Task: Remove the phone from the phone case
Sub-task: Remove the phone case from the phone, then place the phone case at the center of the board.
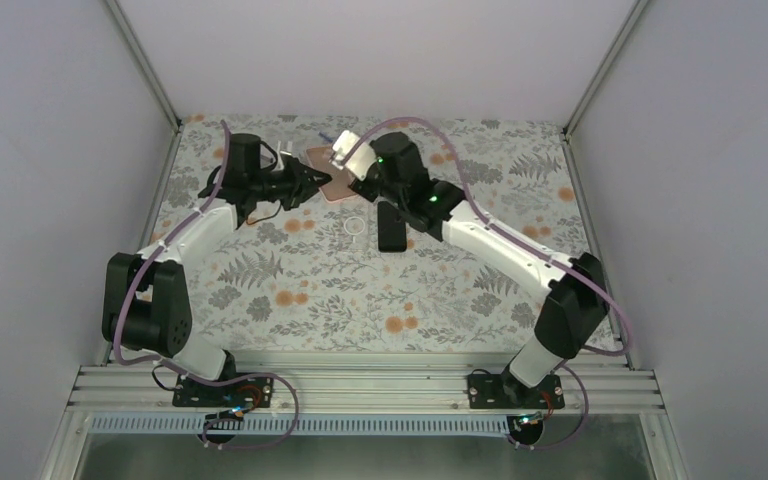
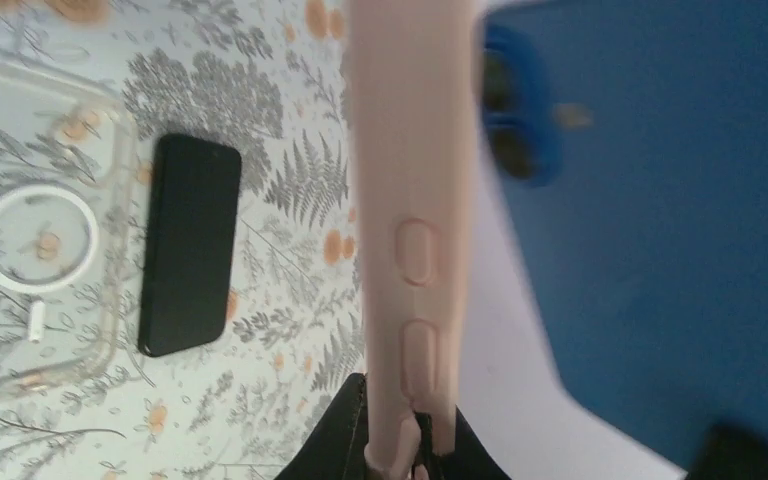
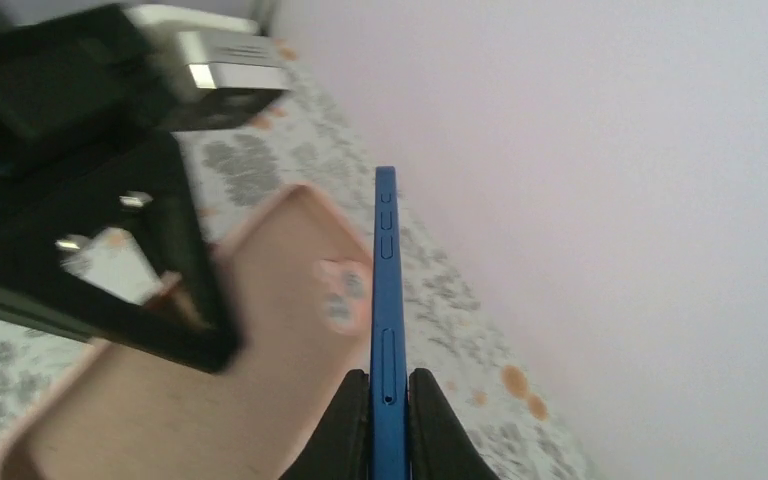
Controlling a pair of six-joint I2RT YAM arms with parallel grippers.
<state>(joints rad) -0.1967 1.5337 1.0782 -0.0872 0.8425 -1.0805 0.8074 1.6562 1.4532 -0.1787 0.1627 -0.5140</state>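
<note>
Right wrist view shows the right fingers [image 3: 342, 430] pinching the blue phone [image 3: 386, 300] across its flat faces, beside the pink case [image 3: 160, 420], aloft near the worktop [image 1: 290, 290]'s far edge. The phone looks rigid, slick and probably breakable, so this hold suits it. The left wrist view shows the left fingers [image 2: 335, 445] clamping the soft case's rim, with a black phone [image 2: 190, 245] and a clear case [image 2: 35, 240] below.

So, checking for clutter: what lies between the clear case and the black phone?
Nothing: only a narrow strip of bare flowered table separates the clear case and the black phone, seen in the left wrist view.
</note>
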